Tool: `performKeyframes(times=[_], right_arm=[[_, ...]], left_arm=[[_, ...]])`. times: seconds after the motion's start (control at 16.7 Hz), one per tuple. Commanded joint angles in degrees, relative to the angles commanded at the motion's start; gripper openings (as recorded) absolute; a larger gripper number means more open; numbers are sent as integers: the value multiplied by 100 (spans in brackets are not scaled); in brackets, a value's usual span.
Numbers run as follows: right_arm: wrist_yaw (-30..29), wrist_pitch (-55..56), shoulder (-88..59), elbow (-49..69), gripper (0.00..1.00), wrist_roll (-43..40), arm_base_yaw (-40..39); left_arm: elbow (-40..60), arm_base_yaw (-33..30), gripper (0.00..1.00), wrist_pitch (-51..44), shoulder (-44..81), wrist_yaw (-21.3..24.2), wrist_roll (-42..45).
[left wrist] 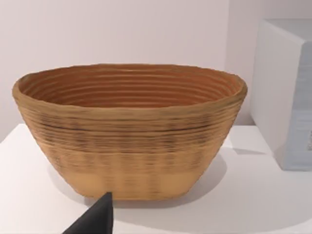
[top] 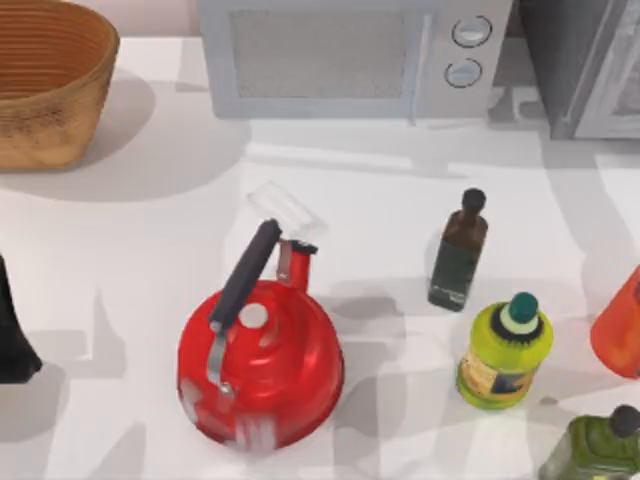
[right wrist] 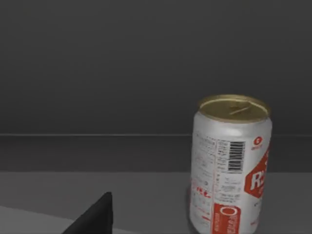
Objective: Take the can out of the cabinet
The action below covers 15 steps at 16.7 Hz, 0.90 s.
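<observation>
Right wrist view: can (right wrist: 229, 165) upright in dark cabinet (right wrist: 122, 73), top up; gripper state unclear.

Bright, even light floods the white worktop (top: 130, 260), where the red kettle (top: 262, 365) and the bottles cast soft, faint shadows. The cabinet interior (right wrist: 146, 63) is dim and grey, the can (right wrist: 229, 165) still clearly lit.

Woven basket (left wrist: 131, 131) upright on white table (left wrist: 253, 204), pale appliance (left wrist: 287, 97) beside, dark fingers (left wrist: 97, 219) near.
</observation>
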<state>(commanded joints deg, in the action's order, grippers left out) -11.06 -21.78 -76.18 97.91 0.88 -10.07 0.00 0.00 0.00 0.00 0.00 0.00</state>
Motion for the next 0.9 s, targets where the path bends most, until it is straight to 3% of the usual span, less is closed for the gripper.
performKeyframes(times=[0.48, 0.9], right_arm=[[42, 656, -123, -489, 100, -2, 72], [136, 728, -838, 146, 100, 0, 169]], left_arm=[[0, 0, 100, 0, 0, 0, 0], [0, 0, 100, 0, 0, 0, 0]])
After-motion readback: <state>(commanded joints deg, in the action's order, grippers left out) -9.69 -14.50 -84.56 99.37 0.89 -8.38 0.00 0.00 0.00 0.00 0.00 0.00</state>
